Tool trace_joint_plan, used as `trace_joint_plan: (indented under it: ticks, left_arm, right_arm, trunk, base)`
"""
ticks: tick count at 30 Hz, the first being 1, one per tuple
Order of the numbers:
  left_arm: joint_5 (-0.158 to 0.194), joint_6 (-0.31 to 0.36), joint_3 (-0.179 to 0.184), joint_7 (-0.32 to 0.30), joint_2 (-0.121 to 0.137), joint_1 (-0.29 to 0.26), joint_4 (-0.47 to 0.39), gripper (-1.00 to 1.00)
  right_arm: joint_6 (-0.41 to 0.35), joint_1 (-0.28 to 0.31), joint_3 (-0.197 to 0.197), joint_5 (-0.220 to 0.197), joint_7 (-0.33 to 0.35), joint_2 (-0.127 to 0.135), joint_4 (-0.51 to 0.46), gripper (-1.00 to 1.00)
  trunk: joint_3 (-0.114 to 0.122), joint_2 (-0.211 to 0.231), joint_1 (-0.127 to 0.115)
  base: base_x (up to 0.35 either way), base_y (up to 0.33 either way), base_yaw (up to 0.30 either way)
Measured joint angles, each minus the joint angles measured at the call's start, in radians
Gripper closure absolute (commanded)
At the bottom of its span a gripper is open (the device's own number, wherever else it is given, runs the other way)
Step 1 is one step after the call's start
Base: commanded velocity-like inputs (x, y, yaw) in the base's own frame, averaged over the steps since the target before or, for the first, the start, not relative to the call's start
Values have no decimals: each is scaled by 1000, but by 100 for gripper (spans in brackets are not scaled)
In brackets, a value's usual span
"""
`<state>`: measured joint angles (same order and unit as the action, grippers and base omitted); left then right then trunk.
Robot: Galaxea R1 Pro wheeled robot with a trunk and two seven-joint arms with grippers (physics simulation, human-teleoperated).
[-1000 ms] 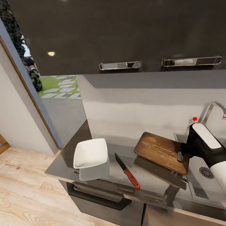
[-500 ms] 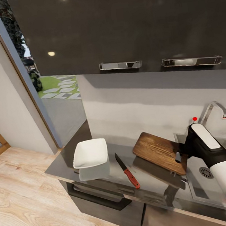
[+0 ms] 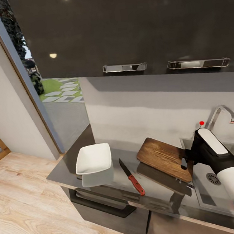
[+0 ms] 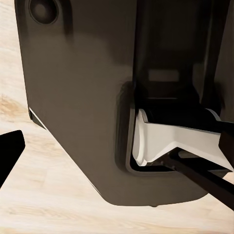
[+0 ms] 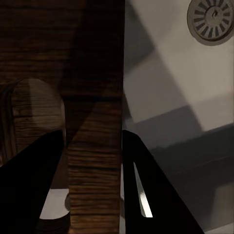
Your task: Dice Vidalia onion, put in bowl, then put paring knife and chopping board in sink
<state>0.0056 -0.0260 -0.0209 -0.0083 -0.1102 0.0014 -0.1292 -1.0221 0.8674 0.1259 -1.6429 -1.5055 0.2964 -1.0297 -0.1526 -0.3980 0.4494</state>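
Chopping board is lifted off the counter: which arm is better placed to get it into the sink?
The right. Its gripper is shut on the chopping board at the handle-slot end, holding it tilted above the countertop beside the sink. The left wrist view faces the robot's own body and floor.

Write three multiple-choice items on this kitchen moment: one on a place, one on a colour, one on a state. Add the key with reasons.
1. Where does the paring knife lie?
A. in the sink
B. on the countertop between bowl and chopping board
C. inside the bowl

2. What colour is the bowl?
A. white
B. red
C. black

3. How is the chopping board now?
A. flat on the countertop
B. standing in the sink
C. lifted, gripped at one edge by the right gripper

Key: B, the knife rests on the countertop between them; A, it is glossy white; C, the fingers straddle the board's edge and its shadow falls below.
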Motion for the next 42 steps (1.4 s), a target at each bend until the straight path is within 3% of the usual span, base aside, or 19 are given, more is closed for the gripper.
trace_joint_plan:
  ticks: [18,25,42]
  left_arm:
    - [0,0,0,0,0,0,0,-100]
    - [0,0,0,0,0,0,0,-100]
    - [0,0,0,0,0,0,0,-100]
  right_arm:
    - [1,0,3,-3,15,-6,41,100]
    - [0,0,66,-3,65,-6,41,100]
    - [1,-5,75,-2,66,-6,41,100]
  trunk:
    - [0,0,0]
    - [0,0,0]
    - [0,0,0]
  base:
    - [0,0,0]
    - [0,0,0]
    - [0,0,7]
